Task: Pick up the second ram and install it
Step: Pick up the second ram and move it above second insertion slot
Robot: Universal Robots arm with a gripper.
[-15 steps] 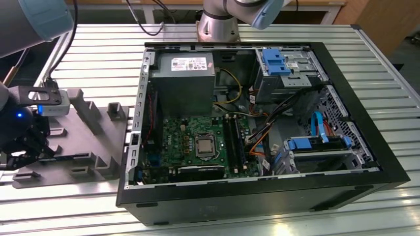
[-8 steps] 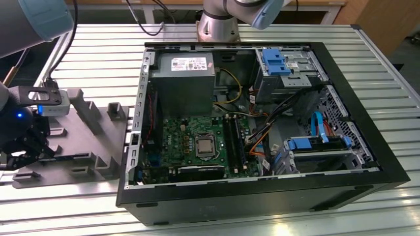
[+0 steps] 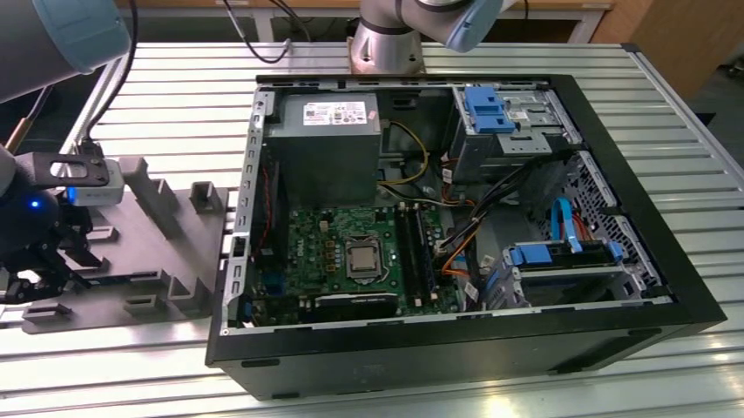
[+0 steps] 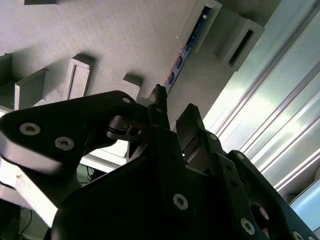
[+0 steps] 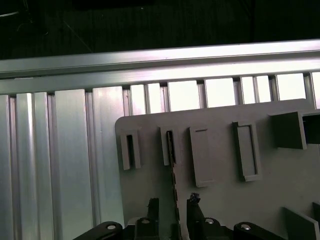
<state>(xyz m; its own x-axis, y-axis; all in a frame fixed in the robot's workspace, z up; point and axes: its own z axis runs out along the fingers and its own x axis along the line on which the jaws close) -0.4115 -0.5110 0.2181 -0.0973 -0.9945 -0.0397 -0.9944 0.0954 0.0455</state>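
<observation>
Released claw (image 5: 172, 204) low over the grey tray (image 5: 222, 150), fingers (image 5: 152, 207) spread apart rather than clenched. Between those fingers, the near end of the ram (image 5: 174, 185), standing on edge in a tray slot and running straight ahead from the claw; touching either finger or not, cannot tell. Well apart from the claw, in the exterior view, an open computer case (image 3: 465, 357).

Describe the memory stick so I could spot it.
Find the grey tray at the exterior view's left, beside the open computer case. The second ram stands on edge in it, straddled by the open gripper: thin and dark, unlike the grey blocks.
</observation>
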